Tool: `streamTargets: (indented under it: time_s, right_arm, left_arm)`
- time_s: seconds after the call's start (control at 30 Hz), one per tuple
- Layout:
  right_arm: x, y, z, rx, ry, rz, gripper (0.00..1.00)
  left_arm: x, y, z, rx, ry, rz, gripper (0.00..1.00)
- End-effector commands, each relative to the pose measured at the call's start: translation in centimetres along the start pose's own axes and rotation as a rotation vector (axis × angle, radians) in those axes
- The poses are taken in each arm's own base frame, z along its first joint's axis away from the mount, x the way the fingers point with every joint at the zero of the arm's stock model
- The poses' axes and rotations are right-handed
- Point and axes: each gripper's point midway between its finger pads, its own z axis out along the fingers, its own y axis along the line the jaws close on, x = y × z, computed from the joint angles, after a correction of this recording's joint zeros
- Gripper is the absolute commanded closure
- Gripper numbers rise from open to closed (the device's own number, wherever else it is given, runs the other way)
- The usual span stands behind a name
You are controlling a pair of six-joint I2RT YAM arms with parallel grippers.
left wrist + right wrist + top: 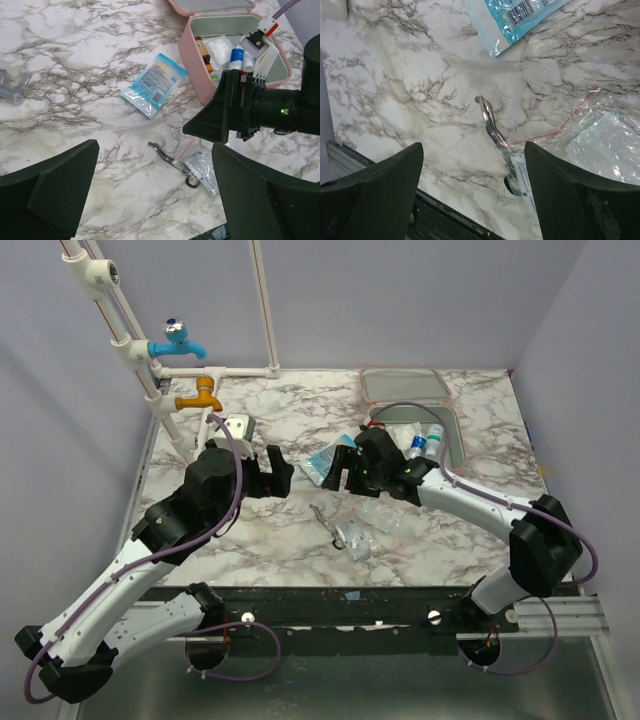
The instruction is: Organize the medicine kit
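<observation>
Left gripper [277, 472] is wide open with nothing between the fingers, hanging over the marble table [250, 530] left of centre. In its wrist view the gripper [160, 200] shows only two dark finger pads [65, 190], with the bases cut off at the bottom edge.

Right gripper [340, 476] is also spread and empty, over mid-table. From its own camera [472, 185] I can't tell how high it sits above the surface.

The medicine kit [452, 455] sits at the back of the table, just right of centre, unzipped, with the lid [403, 383] laid flat behind it. The right arm covers the near half of the case from above. The left wrist view shows the pink wall [192, 67] and grey lining, and inside are a blue-capped bottle [236, 56], a brown bottle [201, 49] and a white packet [219, 46]. The rest of the contents are blocked by the right arm's wrist.

A blue sachet [322, 462] [152, 85] lies flat on the table just left of the kit; its print is unreadable and it is cropped in the right wrist view [515, 20].

Bandage scissors [324, 517] [165, 154] [490, 125] lie near the front, with the handles tucked under a clear zip bag [362, 533] [600, 135]. I can't make out what the bag holds.

An orange tap sits far left, with a blue tap [178, 340] above it. A grey piece [12, 89] is cut off at the left edge, unidentifiable.
</observation>
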Motion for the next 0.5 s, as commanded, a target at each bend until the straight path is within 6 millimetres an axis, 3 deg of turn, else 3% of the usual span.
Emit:
streamTargets:
  time_s: [0.0,0.1,0.23,0.47]
  right_arm:
    - [-2.3,0.4,1.9,0.094,-0.119,0.119,0.14]
    - [-2.8,0.2,3.1,0.140,-0.166,0.168,0.12]
    - [-3.2,0.0,4.8,0.179,-0.206,0.236,0.10]
    - [-3.7,-0.8,8.8,0.284,-0.231,0.335,0.07]
  left_arm:
    - [1.0,3.5,-1.3,-0.130,-0.028,0.016,0.01]
    - [1.5,4.6,-2.0,-0.172,-0.026,-0.001,0.01]
    - [2.5,4.1,-2.7,-0.123,0.012,0.008,0.01]
    - [4.4,5.0,-2.7,-0.139,0.056,0.057,0.02]
